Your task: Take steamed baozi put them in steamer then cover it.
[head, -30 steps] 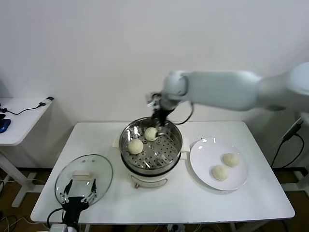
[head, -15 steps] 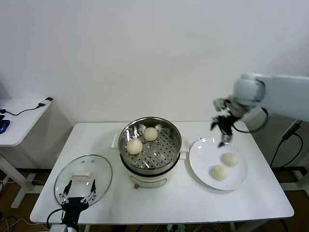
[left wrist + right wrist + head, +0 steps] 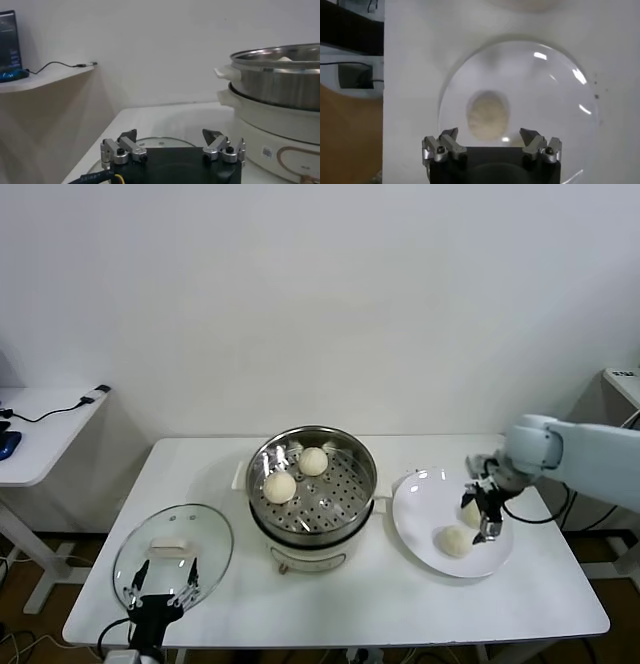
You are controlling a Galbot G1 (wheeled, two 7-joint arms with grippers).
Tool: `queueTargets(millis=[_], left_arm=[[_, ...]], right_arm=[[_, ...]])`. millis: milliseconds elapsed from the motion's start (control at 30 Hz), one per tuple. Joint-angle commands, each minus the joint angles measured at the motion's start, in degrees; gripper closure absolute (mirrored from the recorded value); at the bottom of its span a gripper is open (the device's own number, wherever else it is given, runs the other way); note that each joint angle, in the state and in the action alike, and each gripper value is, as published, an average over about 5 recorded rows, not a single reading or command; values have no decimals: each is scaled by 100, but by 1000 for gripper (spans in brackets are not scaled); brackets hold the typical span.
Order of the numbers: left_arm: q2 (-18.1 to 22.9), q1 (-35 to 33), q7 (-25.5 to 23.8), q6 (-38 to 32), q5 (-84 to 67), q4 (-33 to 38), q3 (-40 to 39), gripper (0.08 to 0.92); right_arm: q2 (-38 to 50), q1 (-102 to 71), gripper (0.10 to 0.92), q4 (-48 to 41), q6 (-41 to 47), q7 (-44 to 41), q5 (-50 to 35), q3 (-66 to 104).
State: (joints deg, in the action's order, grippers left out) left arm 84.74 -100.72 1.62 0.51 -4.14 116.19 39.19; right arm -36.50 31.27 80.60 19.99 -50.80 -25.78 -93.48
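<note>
Head view: two steamed baozi (image 3: 281, 485) sit in the steamer (image 3: 312, 484) at centre; two wait on the plate (image 3: 420, 534) at right, under the wide-open right tool (image 3: 483, 517). The cover (image 3: 174, 552) lies lower left.

Left wrist view: the left tool (image 3: 171, 150) idles wide above the cover.

Right wrist view: one bun (image 3: 487, 114) lies centre frame between the tool's spread fingers.

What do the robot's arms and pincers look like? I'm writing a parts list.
The right arm has a smooth, rounded pale blue-white shell with a black cable looped at the wrist. Both the right pincer and left pincer have a black body and silver metal fingers with dark screws.
</note>
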Motion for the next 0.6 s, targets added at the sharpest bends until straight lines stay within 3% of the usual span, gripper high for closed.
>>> queueTargets(millis=[33, 500, 600], left_arm=[[-16, 10, -2, 3, -11, -15, 2, 177], [-34, 51, -2, -6, -9, -70, 10, 177], [-30, 46, -5, 1, 3, -58, -1, 177]], right_arm=[[78, -1204, 203, -327, 140, 184, 393, 851], [-209, -1848, 206, -784, 234, 353, 513, 1566], [-254, -1833, 237, -785, 230, 352, 508, 1621]])
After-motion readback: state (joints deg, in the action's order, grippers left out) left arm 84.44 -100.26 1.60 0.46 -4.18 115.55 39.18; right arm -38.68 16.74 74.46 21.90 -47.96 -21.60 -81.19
